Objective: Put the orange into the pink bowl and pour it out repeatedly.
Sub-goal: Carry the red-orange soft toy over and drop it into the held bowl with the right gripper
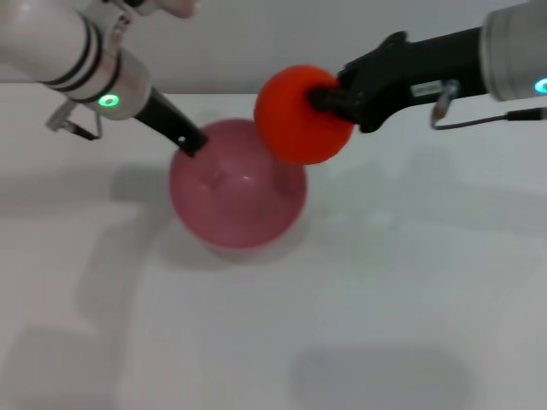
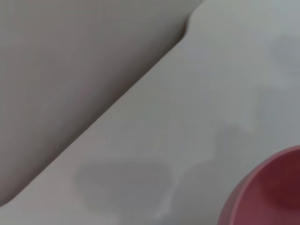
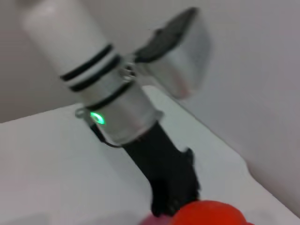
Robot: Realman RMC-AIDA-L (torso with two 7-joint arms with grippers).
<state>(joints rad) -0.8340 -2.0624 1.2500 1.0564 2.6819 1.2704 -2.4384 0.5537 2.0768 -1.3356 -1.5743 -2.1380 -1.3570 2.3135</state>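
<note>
Red-orange and roundish, the lumpy-skinned orange (image 1: pixel 301 115) is held closed-in by the right pincer (image 1: pixel 329 98), raised just over the far right rim of the glossy, deep pink plastic bowl (image 1: pixel 237 192), apparently ready for release into it. The left pincer (image 1: pixel 190 139) is closed on the bowl's far left rim, holding it up above the white counter (image 1: pixel 385 299), probably to take the orange.

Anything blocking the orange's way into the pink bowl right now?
Nothing visible. The right gripper holds the orange raised over the pink bowl's far right rim, and the bowl looks empty. The left gripper is at the bowl's far left rim, off to the side of that path.
</note>
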